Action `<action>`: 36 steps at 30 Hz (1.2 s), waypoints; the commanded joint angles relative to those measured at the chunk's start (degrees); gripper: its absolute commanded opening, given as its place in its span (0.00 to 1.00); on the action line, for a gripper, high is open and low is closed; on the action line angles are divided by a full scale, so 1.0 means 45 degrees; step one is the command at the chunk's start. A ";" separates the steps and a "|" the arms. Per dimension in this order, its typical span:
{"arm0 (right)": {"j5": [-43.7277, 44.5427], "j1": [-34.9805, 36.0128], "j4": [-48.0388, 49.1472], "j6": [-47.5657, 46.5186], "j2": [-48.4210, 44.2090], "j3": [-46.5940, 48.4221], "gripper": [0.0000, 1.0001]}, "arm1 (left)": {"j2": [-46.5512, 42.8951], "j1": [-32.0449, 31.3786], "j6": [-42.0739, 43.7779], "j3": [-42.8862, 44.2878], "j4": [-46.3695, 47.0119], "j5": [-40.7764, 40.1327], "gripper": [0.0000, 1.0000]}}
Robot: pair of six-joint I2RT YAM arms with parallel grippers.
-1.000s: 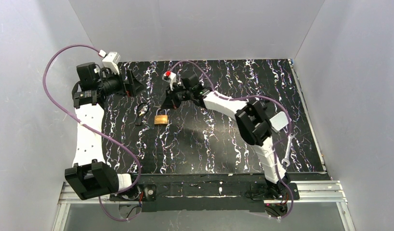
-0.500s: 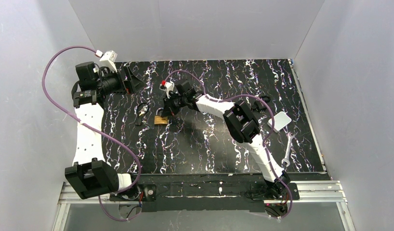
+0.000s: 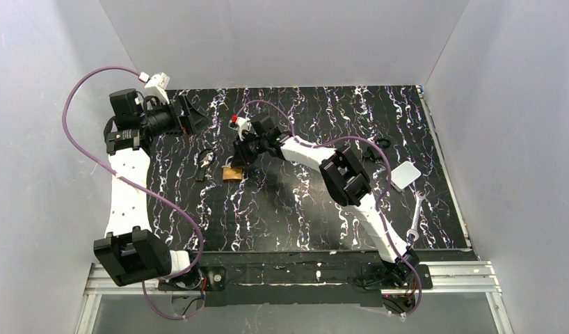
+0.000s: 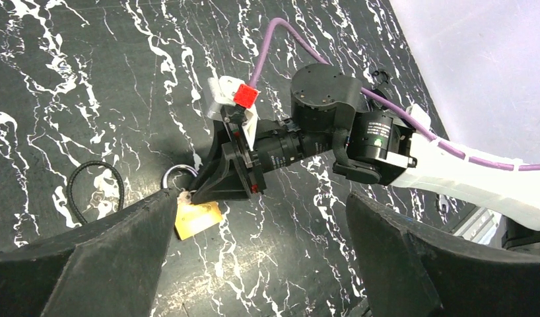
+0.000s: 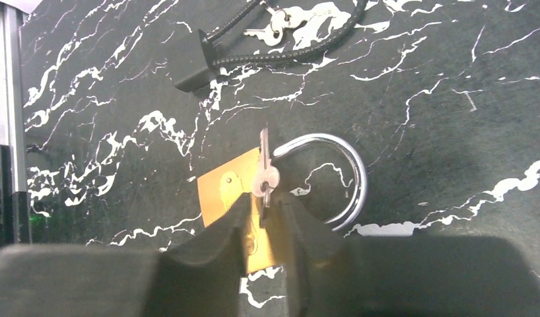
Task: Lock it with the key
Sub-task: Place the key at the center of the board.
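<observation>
The brass lock (image 5: pixel 228 191) lies flat on the black marbled table, its silver shackle (image 5: pixel 350 175) swung open. A small silver key (image 5: pixel 264 173) stands edge-on over the lock's body; whether it sits in the keyhole I cannot tell. My right gripper (image 5: pixel 264 214) is down at the lock (image 3: pixel 231 173), its fingertips a little apart on either side of the key, a thin gap showing on each side. My left gripper (image 4: pixel 261 264) hovers wide open at the back left, looking down on the lock (image 4: pixel 198 218) and the right gripper (image 4: pixel 218 181), with nothing between its fingers.
A small black padlock (image 5: pixel 191 59) with a cable loop and spare keys (image 5: pixel 270 26) lies just left of the brass one. A wrench (image 3: pixel 414 223) and a pale square piece (image 3: pixel 405 175) lie at the table's right. White walls enclose the table on three sides.
My right arm has reached forward and down onto the lock, and its jaws have parted slightly around the key. The left arm has barely moved.
</observation>
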 commanded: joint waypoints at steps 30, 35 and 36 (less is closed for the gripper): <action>-0.1120 -0.6631 -0.7046 -0.5306 -0.9976 -0.6840 0.98 | -0.0312 0.0092 0.1209 -0.0328 -0.0838 0.1323 0.98; -0.0006 -1.0012 -0.9074 -0.5975 -1.0344 -0.7022 0.98 | -0.0309 0.0088 0.0811 -0.0513 -0.0499 0.1780 0.98; 0.0408 -1.0831 -0.9231 -0.5602 -1.0227 -0.7031 0.98 | -0.0299 0.0086 0.0697 -0.0551 -0.0405 0.1815 0.98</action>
